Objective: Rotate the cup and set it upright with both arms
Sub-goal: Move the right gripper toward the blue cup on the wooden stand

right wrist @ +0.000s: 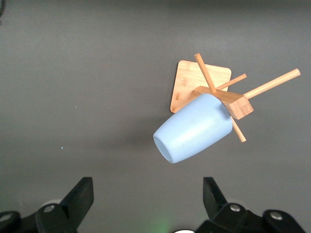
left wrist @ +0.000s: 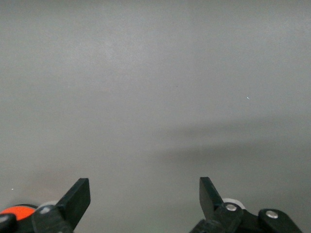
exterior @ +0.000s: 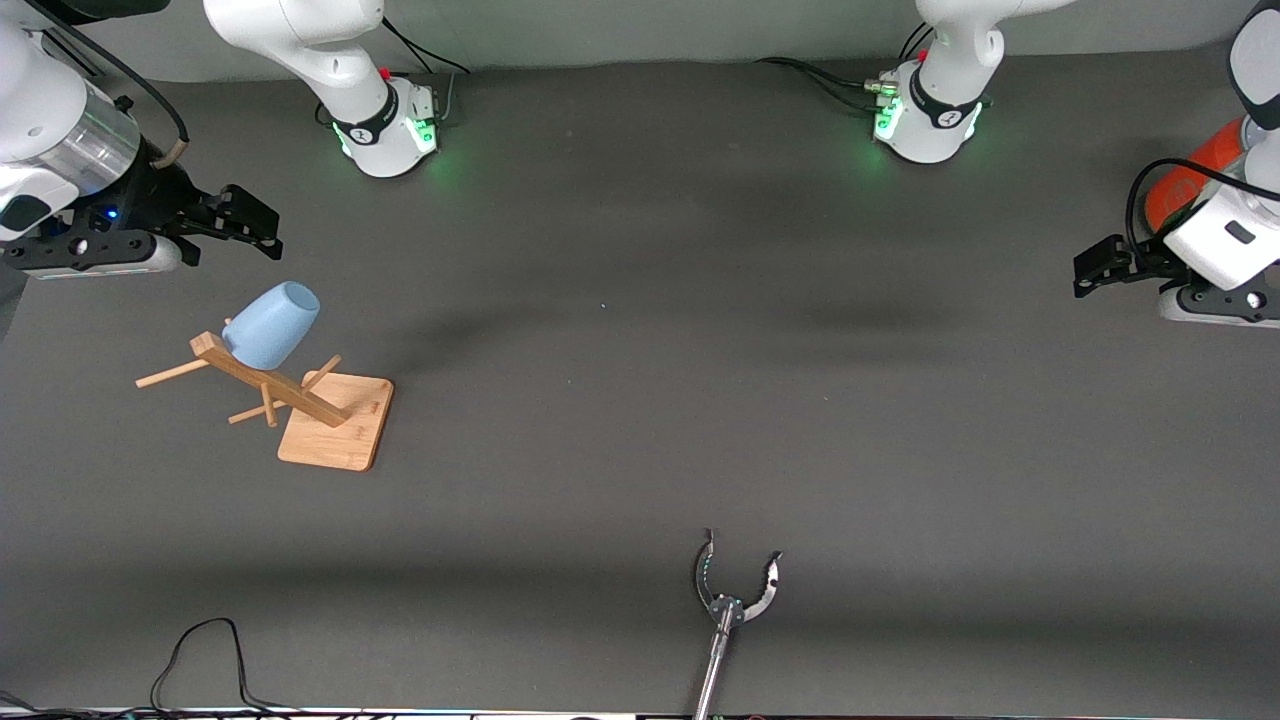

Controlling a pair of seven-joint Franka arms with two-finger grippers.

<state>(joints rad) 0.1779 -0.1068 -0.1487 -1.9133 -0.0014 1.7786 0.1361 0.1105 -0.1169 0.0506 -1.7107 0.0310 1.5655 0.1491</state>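
The cup [exterior: 271, 324] hangs base-outward on a peg of the wooden rack [exterior: 335, 432]. Just above the rack, the right tool [exterior: 262, 228], fingers spread, should close squarely across the cup's body. Well apart from the rack, the left tool [exterior: 1092, 268] waits open.

Smooth matt plastic cup [exterior: 271, 325], pale wooden rack [exterior: 300, 400], seemingly matt table [exterior: 640, 350].

Right gripper [exterior: 262, 222] hovering with fingers spread apart, left gripper [exterior: 1092, 268] waiting raised, fingers likewise spread wide
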